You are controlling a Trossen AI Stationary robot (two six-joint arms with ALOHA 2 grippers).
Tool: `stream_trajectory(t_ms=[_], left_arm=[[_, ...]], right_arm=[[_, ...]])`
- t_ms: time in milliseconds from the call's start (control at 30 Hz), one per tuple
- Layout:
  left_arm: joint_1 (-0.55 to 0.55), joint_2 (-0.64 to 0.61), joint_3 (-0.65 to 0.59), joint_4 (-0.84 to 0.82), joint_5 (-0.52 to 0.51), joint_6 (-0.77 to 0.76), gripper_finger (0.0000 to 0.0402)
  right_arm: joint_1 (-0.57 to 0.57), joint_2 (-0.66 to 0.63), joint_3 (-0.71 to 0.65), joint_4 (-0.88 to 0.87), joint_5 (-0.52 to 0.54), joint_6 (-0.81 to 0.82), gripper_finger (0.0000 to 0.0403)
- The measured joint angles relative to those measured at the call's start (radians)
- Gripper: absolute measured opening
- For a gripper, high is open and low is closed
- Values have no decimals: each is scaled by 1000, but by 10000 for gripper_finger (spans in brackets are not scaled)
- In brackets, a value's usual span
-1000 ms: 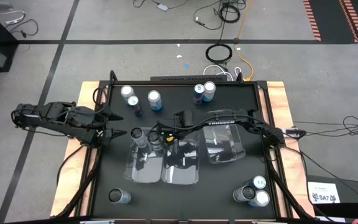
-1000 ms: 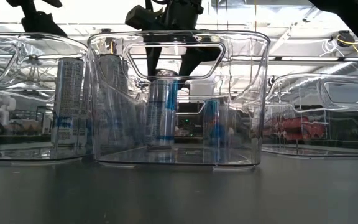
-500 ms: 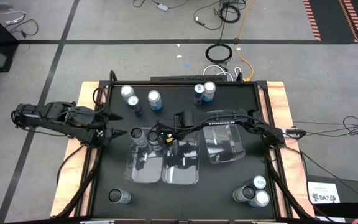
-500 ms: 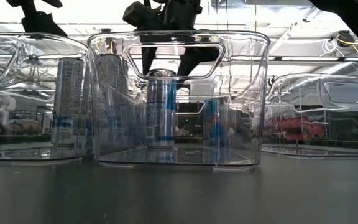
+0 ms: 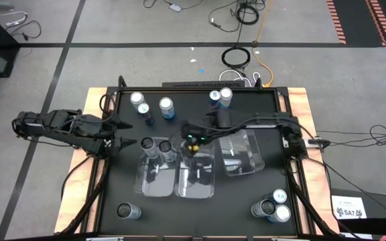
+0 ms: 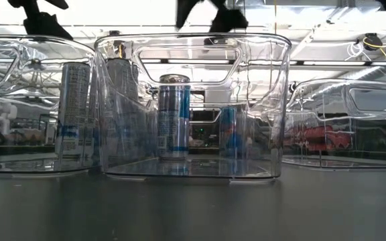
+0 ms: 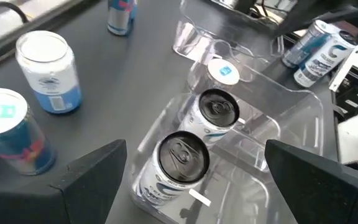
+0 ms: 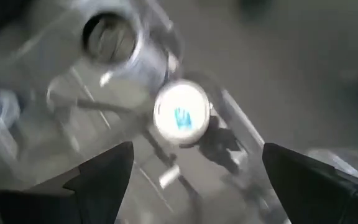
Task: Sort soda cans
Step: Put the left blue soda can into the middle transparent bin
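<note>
Three clear bins lie side by side mid-table: left (image 5: 154,175), middle (image 5: 198,179), right (image 5: 243,155). Two dark-topped cans (image 5: 147,145) stand in the left bin and also show in the left wrist view (image 7: 182,158). A blue-and-white can (image 6: 173,117) stands upright on the middle bin's floor; its white top shows in the right wrist view (image 8: 180,116). My right gripper (image 5: 191,138) hovers open and empty above that can, above the bin's rim (image 6: 210,10). My left gripper (image 5: 127,142) waits open and empty, left of the left bin.
Loose cans stand at the far left (image 5: 145,107), far middle (image 5: 220,97), near left (image 5: 128,212) and near right (image 5: 273,206). The right bin (image 6: 354,127) holds no can that I can see. Free tabletop lies in front of the bins.
My right gripper has risen out of the middle bin, away from the blue-and-white can's top, and gone a little toward the table's far right. The can stays standing upright in the bin.
</note>
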Motion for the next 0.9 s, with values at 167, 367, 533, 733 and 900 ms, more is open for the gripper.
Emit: stream_trajectory(t_ms=[167,367,533,733,900], left_arm=[[0,0,0,3,-87,-4,391],[0,26,0,12,-172,-136,391],[0,79,0,26,-175,-159,391],[9,149,0,27,-215,-156,391],[110,178,50,-11,-232,-42,391]], right_arm=[[83,-65,1,-207,153,22,350],[181,-171,-119,-205,222,-31,350],[233,-356,-440,-139,276,92,350],[297,-712,-978,401,237,168,350],[306,-919,-1280,918,221,199,350]])
